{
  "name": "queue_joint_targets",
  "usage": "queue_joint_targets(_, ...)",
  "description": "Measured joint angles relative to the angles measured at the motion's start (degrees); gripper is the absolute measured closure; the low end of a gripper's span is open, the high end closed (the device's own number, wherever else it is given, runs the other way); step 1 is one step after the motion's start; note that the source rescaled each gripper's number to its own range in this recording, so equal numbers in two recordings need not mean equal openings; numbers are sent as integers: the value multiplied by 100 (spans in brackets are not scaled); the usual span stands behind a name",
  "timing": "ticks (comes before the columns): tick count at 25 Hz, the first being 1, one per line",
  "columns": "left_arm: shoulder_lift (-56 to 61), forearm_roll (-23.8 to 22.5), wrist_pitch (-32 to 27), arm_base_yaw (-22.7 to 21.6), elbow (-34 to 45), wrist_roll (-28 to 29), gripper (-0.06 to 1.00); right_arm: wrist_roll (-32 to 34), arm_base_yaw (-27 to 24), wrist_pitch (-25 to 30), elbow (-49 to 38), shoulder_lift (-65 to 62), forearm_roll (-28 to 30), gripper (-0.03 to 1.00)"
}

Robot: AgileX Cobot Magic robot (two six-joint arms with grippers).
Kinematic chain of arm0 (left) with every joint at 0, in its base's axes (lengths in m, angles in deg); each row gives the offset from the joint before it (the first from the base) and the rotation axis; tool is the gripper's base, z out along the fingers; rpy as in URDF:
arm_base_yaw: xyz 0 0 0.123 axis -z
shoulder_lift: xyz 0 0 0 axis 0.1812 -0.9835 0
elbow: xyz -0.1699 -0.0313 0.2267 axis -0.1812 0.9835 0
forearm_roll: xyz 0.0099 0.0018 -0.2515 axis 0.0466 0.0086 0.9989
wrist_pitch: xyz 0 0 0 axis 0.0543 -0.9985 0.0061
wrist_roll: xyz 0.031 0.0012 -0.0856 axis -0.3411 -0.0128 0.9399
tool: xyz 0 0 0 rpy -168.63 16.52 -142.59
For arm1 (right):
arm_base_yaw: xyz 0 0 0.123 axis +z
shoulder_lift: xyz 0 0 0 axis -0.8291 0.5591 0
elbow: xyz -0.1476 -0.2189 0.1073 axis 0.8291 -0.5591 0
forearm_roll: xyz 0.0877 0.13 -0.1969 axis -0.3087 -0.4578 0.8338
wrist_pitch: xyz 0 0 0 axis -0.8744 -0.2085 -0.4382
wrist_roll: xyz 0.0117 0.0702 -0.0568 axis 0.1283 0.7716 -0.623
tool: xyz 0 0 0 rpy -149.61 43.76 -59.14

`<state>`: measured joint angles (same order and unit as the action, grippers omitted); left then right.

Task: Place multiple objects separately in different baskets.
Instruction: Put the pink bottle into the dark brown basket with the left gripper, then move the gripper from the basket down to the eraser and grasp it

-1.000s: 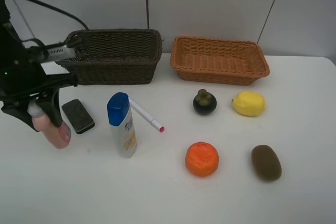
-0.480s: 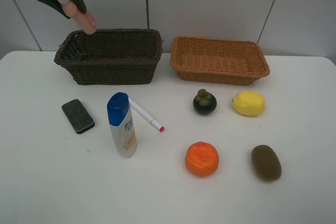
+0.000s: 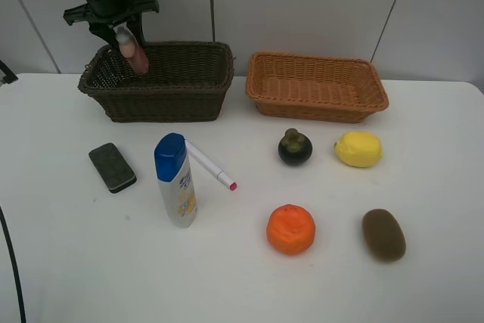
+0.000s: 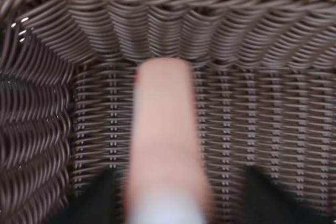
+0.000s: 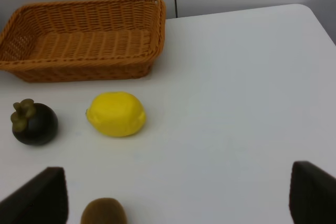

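Your left jaws hang over the left end of the dark brown wicker basket [image 3: 166,100], spread wider than the pink bottle [image 3: 137,58] between them, wicker showing on both sides of it in the wrist view. Bottle sits cap-up, body tilted down inside that basket, blurred; contact with the basket floor not readable. Your right jaws stand wide open, holding nothing, over the counter [image 5: 236,103] near the lemon [image 5: 116,114], mangosteen [image 5: 34,124] and kiwi [image 5: 104,212], orange-tan basket [image 5: 79,69] beyond.

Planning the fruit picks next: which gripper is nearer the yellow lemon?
Right. The right gripper hangs open, facing the lemon close ahead of it. The left gripper is far off over the dark brown basket, with the pink bottle below it.
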<state>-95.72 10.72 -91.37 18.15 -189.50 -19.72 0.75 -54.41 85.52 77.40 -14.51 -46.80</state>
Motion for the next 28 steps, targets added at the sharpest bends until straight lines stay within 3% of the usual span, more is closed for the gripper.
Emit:
queue_joint_targets(2,-66,0,0,0,-15,151,3,0,0,0,0,0,0,-3)
queue_joint_targets(4,-72,5,0,0,-54,268,-3,0,0,0,0,0,0,-3)
queue_joint_targets(7,-64,172,0,0,-243,412,-5,0,0,0,0,0,0,-3)
queue_joint_targets(12,272,885,-6,11,-264,452,-5,0,0,0,0,0,0,-3)
queue_joint_targets(15,780,1069,-6,22,103,447,-5,0,0,0,0,0,0,-3)
queue_joint_targets(19,1989,1106,-1,45,1526,381,-5,0,0,0,0,0,5,-3)
queue_joint_targets(23,3480,1075,4,135,3486,345,-5,0,0,0,0,0,0,-3)
queue_joint_targets(28,4861,811,15,147,5563,618,-5,0,0,0,0,0,0,-3)
